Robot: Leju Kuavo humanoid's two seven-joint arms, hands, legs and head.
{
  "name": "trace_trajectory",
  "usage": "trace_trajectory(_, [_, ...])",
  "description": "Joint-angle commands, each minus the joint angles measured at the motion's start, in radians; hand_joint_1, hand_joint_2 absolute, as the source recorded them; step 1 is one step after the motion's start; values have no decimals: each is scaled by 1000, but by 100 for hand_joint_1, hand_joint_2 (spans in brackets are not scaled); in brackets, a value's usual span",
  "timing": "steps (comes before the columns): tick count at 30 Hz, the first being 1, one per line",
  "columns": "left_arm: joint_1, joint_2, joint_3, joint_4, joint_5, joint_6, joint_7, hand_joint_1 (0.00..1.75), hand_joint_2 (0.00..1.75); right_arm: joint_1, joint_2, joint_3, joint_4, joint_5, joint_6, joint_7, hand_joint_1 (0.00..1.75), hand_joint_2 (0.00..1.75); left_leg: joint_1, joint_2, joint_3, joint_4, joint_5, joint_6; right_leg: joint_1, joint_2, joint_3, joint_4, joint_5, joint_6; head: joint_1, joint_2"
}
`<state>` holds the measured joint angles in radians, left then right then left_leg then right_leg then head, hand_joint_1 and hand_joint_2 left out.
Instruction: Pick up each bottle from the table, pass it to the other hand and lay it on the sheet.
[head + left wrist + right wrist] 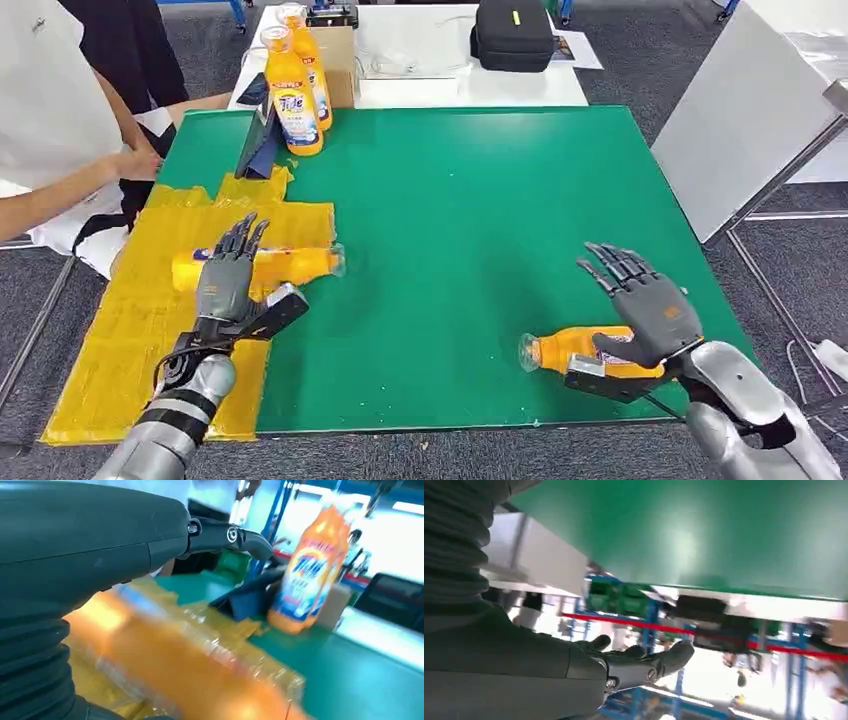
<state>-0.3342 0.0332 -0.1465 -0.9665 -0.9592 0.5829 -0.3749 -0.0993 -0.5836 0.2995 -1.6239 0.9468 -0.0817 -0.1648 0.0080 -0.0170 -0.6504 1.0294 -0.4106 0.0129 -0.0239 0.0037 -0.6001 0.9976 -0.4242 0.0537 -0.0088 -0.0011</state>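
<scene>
A green-topped worktop [480, 250] seen from the robot's head, with a crinkled yellow plastic sheet [120, 350] spread over its near-left part.

One orange plastic detergent bottle [270, 266] lies on its side on the sheet, its clear cap pointing right at the sheet's edge. The robot's left hand [225, 285] hovers just over it with fingers stretched flat and apart, holding nothing. This bottle looks already delivered.

A second orange plastic bottle [572, 348] lies on its side on the bare green surface at the near right, clear cap pointing left. The right hand [650, 305] is poised above its body, fingers spread wide and lifted, the thumb hanging down beside the bottle. It does not appear to grip it; whether the thumb touches cannot be told.

The step in hand seems to be picking up this near-right bottle. The next move calls for lowering the right hand and closing the fingers round the bottle's body, then carrying it towards the left hand. A smooth rounded bottle could roll away if nudged.

Two more upright orange bottles [295, 100] with blue and white labels stand together at the far left, beside a dark blue folded object [258, 145]. A person's arm [70, 185] reaches in from the left edge.
</scene>
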Motion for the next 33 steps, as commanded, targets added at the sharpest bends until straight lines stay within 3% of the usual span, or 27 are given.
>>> trace_trajectory(1, [217,14,-47,-528,364,-185,-128,0,175,146,-111,-200,13,-91,100,-35,0,175,1,0,0,0,-1,0,1,-1,0,0,-1,-1,0,0])
trace_trajectory(6, [346,-19,33,-750,659,-382,-210,0,175,228,-90,-244,34,-96,145,-73,0,175,1,1,0,0,-3,0,2,0,2,-1,-3,1,0,0])
trace_trajectory(15, [367,-48,34,-731,687,-416,-237,0,175,260,-154,-188,43,-122,195,-39,0,175,1,1,1,-1,-5,2,1,0,2,-2,-3,1,0,0])
trace_trajectory(22, [373,-51,25,-739,707,-434,-246,0,175,258,-151,-176,55,-120,209,-16,0,175,2,2,5,-1,-6,2,2,0,6,-3,-4,0,0,0])
trace_trajectory(24, [380,-57,11,-750,709,-442,-249,0,175,219,-111,-144,110,-55,187,15,0,175,2,2,4,-2,-5,2,1,0,5,-3,-3,1,0,0])
trace_trajectory(28, [380,-62,-35,-755,696,-442,-236,0,175,69,71,-45,315,118,61,45,0,175,4,5,8,-4,-5,1,4,3,9,-8,-1,0,0,0])
trace_trajectory(33, [375,-62,-37,-749,695,-440,-231,0,175,48,92,-31,335,145,42,61,0,175,3,6,5,-2,-4,1,3,4,5,-4,-2,1,0,0])
